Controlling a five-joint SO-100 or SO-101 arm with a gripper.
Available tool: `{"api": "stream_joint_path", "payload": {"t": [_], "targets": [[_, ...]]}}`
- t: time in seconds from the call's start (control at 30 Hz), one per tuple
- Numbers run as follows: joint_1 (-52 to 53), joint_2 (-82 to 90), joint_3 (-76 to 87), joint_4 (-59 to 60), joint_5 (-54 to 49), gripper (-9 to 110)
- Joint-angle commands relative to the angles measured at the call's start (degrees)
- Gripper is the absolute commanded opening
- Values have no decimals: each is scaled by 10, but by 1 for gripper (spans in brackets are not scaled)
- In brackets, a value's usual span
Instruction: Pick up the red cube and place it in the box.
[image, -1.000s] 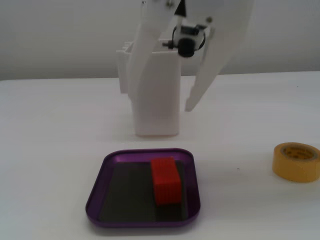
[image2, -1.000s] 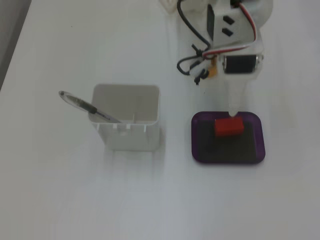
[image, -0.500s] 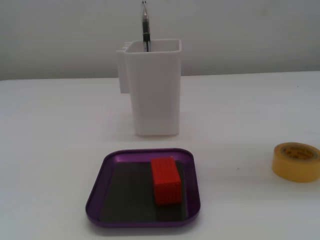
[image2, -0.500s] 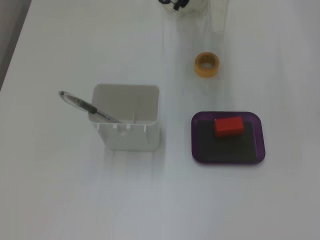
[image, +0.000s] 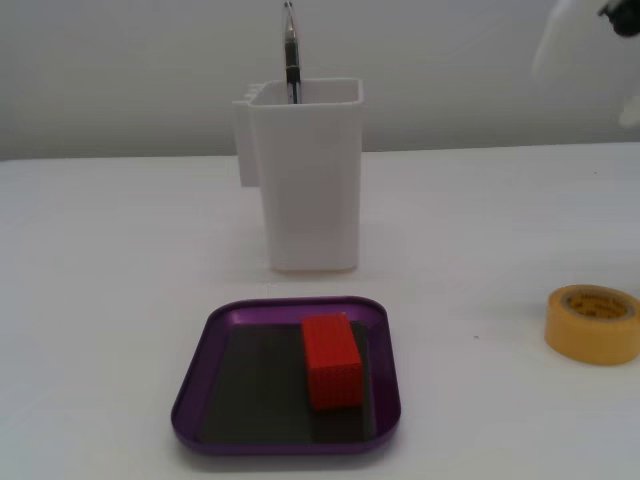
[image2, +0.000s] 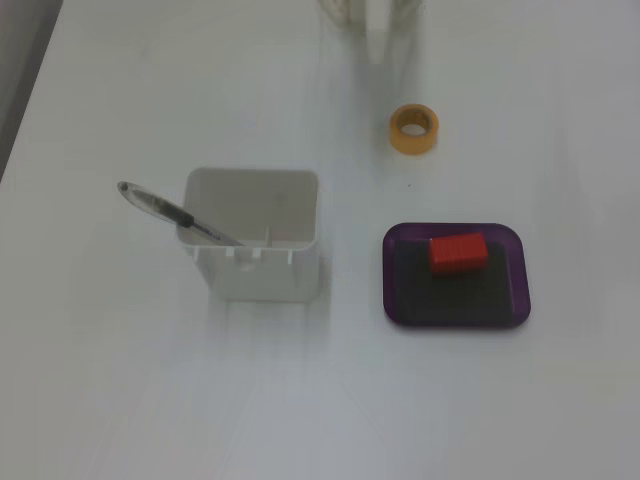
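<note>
The red cube (image: 331, 361) lies inside the purple box (image: 215, 340), on its dark bottom and towards the right side in this fixed view. In the other fixed view the red cube (image2: 459, 252) lies in the far half of the box (image2: 405, 300). A blurred white and dark part of the arm (image: 585, 35) shows at the top right corner, far from the box and above the table. Its fingers cannot be made out. Another white part of the arm (image2: 375, 20) shows at the top edge. Nothing touches the cube.
A tall white pen holder (image: 305, 175) with a pen (image: 291, 50) in it stands behind the box; it also shows in the other fixed view (image2: 255, 240). A yellow tape roll (image: 593, 322) lies to the right, and shows too in the other fixed view (image2: 413, 129).
</note>
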Motion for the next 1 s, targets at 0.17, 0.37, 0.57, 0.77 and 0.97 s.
{"api": "stream_joint_path", "payload": {"t": [0.17,0.37,0.57,0.77,0.97], "targets": [[19,265,277,-99,-3,20],[18,403,383,-97,2,20],[18,442,426,-91,5,20],[18,441,459,-91,6,10],[16,442,462,-94,6,0]]}}
